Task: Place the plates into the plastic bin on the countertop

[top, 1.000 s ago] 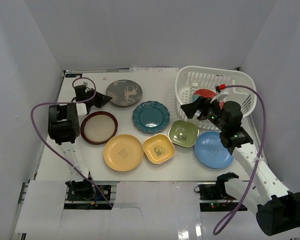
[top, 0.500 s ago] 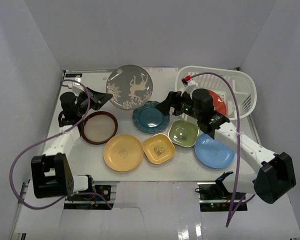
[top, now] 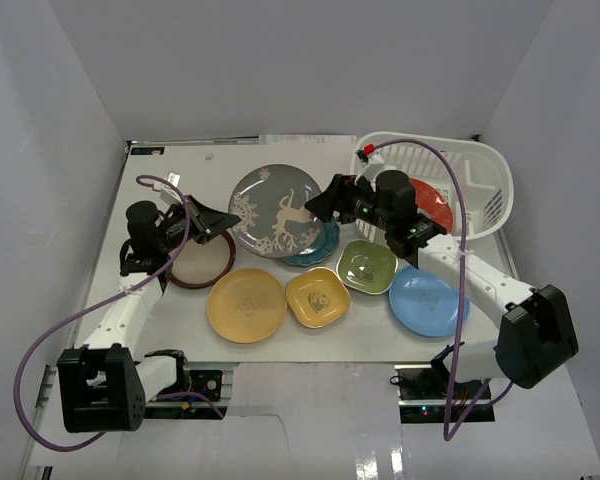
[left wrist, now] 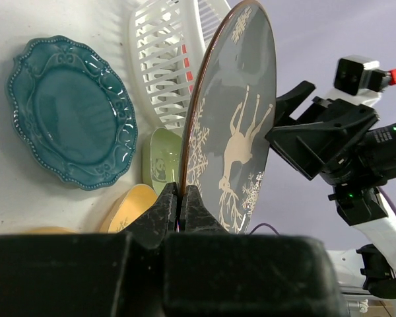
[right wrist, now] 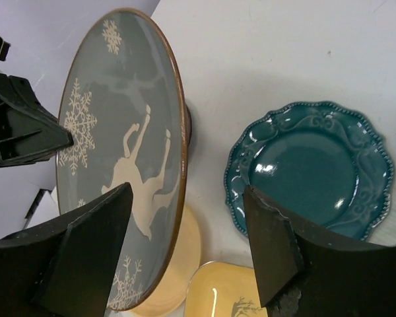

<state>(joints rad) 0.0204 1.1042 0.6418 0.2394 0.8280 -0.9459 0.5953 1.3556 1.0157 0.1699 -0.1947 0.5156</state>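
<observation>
My left gripper (top: 228, 222) (left wrist: 179, 198) is shut on the rim of the dark grey plate (top: 277, 212) (left wrist: 241, 112), which it holds tilted on edge above the countertop (top: 185, 170). My right gripper (top: 318, 203) (right wrist: 185, 244) stands open at that plate's far rim (right wrist: 119, 178), with the rim between its fingers (right wrist: 92, 244); I cannot tell if they touch it. A red-patterned plate (top: 437, 205) lies in the white plastic bin (top: 430, 152) (left wrist: 165, 59). The teal plate (top: 320, 245) (right wrist: 310, 175) (left wrist: 69, 112) lies partly under the raised plate.
On the countertop lie the brown-rimmed cream plate (top: 195, 265), round yellow plate (top: 246, 305), square yellow plate (top: 317, 297), green plate (top: 367, 266) and light blue plate (top: 427, 300). Pale walls enclose the space. A purple cable arcs over the bin.
My left gripper lifted the dark grey plate from the back and carried it toward the middle. My right arm left the red plate in the bin and swung left to the raised plate.
</observation>
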